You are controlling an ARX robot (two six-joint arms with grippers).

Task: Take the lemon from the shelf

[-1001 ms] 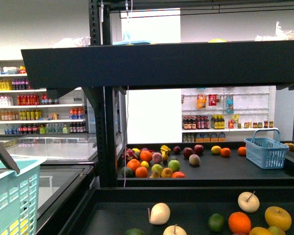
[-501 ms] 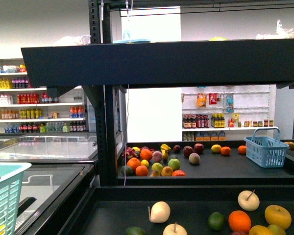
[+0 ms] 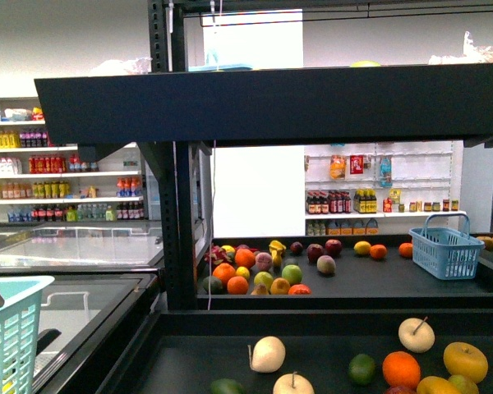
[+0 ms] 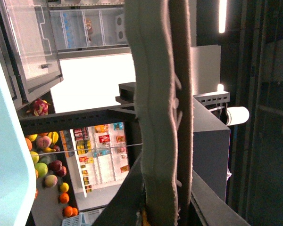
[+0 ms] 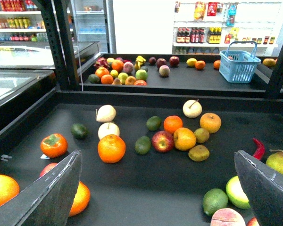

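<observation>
Right hand [image 5: 155,195] hangs spread over the shelf [image 5: 132,174]; left hand [image 4: 169,117] is pressed together. The likely lemon [image 5: 185,139] looks firm, light and waxy: pinch across its middle.

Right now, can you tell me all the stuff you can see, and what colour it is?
Shelf: one, black metal, tray tiers with fruit.
Oranges: several, orange, near tray.
Pale round fruits: three, cream, near tray.
Red apple: one, red, middle of near tray.
Fruit pile: many, mixed colours, far tray.
Blue basket: one, light blue, far tray.
Teal basket: one, turquoise, at the left arm.
Bottle shelves: white, background.
Left gripper: pads pressed together.
Right gripper: open above the near tray.
</observation>
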